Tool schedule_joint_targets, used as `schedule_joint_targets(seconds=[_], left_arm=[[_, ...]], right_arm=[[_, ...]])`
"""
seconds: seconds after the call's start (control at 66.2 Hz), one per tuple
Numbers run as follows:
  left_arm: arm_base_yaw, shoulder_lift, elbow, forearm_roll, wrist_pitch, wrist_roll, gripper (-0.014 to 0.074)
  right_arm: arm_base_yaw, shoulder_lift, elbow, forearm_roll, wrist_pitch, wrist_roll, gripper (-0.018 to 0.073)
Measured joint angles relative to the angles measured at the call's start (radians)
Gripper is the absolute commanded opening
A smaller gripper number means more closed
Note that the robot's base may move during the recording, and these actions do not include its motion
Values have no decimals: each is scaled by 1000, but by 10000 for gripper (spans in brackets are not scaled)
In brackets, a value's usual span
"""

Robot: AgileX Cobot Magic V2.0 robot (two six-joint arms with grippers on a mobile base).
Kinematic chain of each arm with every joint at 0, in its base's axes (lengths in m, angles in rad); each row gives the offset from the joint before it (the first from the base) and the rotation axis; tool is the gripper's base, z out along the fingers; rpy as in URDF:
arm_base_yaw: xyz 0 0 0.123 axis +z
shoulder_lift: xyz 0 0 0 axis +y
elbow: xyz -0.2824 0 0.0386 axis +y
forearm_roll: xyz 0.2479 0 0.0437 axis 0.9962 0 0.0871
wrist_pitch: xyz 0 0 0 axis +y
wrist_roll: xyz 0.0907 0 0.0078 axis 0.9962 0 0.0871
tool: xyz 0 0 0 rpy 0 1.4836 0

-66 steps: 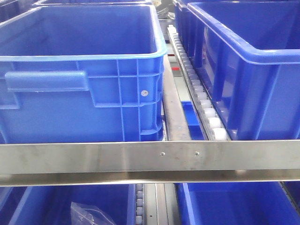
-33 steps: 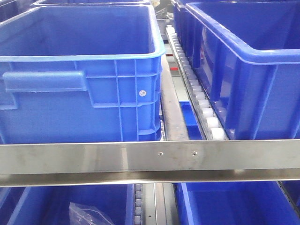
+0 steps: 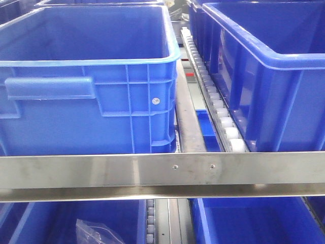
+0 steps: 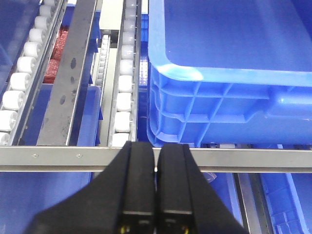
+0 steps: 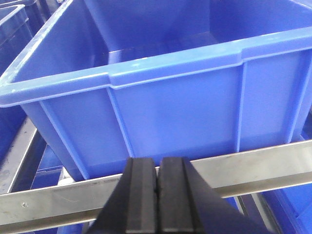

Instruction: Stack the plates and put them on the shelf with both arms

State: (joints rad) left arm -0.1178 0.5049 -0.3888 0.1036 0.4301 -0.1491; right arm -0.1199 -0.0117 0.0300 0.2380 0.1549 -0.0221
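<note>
Filling the front view were two large blue moulded-plastic crates (image 3: 86,76) on a roller-track shelf, with a brushed steel crossbar (image 3: 162,170) running below them and a crinkled clear plastic bag (image 3: 94,233) in a lower bin. No plates showed in any view, so their place could not be told. The black left gripper (image 4: 156,195) and black right gripper (image 5: 157,204) each hung before the bar, fingers pressed together on nothing. Judged from the task alone, glazed plates would likely be stiff, slippery, breakable and fairly heavy, best pinched at the raised rim from opposite sides.
</note>
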Motion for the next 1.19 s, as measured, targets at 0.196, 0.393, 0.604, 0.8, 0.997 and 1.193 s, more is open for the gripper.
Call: schedule_joint_targets(seconds=[0.196, 0.393, 0.604, 0.8, 0.997, 1.193], left_arm=[[0, 0, 0, 0, 0, 0, 87], [0, 0, 0, 0, 0, 0, 87], [0, 0, 0, 0, 0, 0, 87], [-9, -6, 0, 0, 0, 0, 87], [-5, -103, 38, 8, -52, 0, 87], [14, -295, 208, -19, -183, 0, 87]], right_arm=[[0, 0, 0, 0, 0, 0, 57], [0, 0, 0, 0, 0, 0, 57], [0, 0, 0, 0, 0, 0, 57], [0, 0, 0, 0, 0, 0, 57], [0, 0, 0, 0, 0, 0, 57], [0, 0, 0, 0, 1, 0, 57]])
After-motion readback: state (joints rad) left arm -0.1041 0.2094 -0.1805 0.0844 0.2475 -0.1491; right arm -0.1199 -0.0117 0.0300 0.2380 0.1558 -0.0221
